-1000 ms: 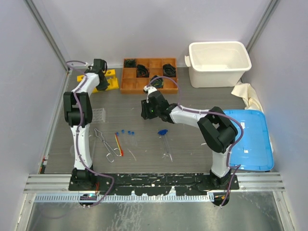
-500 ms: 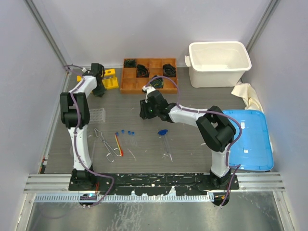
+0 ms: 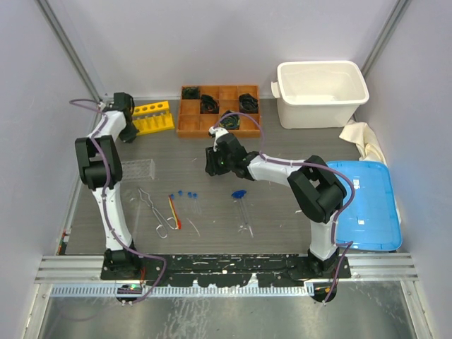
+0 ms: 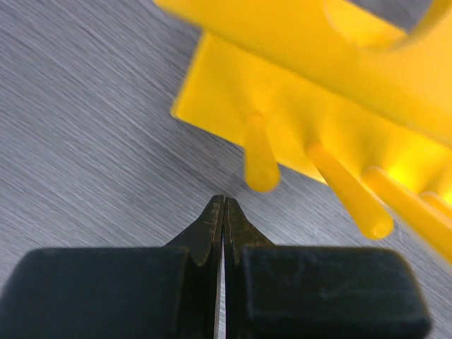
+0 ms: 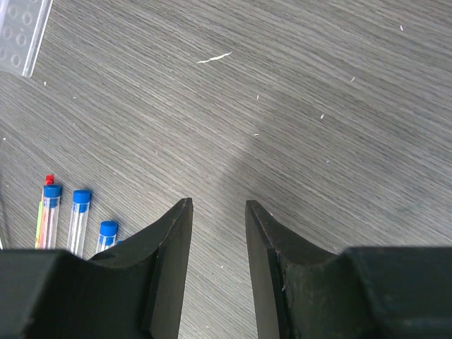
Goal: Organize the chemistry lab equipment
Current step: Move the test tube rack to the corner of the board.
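Top external view shows the left gripper [image 4: 223,205] at the far left of the table, just beside the left end of the yellow tube rack [image 3: 154,117], which sits left of the wooden compartment tray [image 3: 189,128]. The left wrist view shows its jaws pressed together with nothing between them, the tips pointing at the rack's near corner, where thin yellow pegs stick out. The right gripper [image 5: 215,205] hangs over bare table mid-scene with its jaws spread and empty. The blue-capped test tubes [image 5: 79,219] lie to its near left, beside the metal tongs [image 3: 152,208]. The step in hand looks like taking or shifting the rack so the tubes can go into it. With the jaws closed, the left gripper can only nudge. For a proper hold it should back off a little, spread the jaws, and close on a solid wall or end plate, not on a peg, which would likely slip or twist. The rack should be kept level and set down with its holes up. Meanwhile the right gripper should centre over a single tube and line its jaws across the tube's length.
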You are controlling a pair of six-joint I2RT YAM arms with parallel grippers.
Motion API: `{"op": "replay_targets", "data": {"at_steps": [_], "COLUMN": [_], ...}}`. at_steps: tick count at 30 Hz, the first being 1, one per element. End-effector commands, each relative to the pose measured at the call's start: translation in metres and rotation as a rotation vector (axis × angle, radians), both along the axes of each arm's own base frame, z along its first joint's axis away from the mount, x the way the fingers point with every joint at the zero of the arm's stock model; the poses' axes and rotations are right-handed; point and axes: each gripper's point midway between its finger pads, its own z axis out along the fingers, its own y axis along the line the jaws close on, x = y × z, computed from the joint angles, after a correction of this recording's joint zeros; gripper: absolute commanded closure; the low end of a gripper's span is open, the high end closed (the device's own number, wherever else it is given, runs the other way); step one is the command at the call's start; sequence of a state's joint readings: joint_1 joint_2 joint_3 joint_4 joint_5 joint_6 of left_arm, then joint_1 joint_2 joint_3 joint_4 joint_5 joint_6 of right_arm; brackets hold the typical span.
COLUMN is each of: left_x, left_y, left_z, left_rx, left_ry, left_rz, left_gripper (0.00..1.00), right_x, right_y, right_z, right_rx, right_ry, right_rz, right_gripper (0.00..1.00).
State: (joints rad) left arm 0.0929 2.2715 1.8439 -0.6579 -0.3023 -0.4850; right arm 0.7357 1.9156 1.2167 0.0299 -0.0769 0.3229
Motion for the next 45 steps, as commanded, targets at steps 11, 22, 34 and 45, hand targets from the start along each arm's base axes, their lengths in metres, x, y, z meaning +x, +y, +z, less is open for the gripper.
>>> {"op": "replay_targets", "data": {"at_steps": [11,22,34,45], "left_x": [0.054,0.07,0.093,0.112], "left_y": [0.008,0.006,-0.012,-0.043], "left_z": [0.031,0.036,0.029,0.025], "left_rx": [-0.038,-0.051,-0.104,-0.135], "left_ry": [-0.149,-0.175,-0.208,-0.237], "left_rz": [0.001,-0.009,-0.027,-0.081], "left_gripper": [1.0,1.0,1.0,1.0], "right_x": [0.021,0.026,0.033,0.037], "right_y": [0.014,0.015,0.022,0.024], "right_z": [0.022,0.016,0.011,0.006], "right_rx": [0.053,0.055,0.058,0.057], "right_ry": [-0.075,-0.062,-0.062,-0.056], "right_rz": [0.018,0.02,0.026,0.029], "right_gripper": [0.58,0.58,0.58,0.58]}}
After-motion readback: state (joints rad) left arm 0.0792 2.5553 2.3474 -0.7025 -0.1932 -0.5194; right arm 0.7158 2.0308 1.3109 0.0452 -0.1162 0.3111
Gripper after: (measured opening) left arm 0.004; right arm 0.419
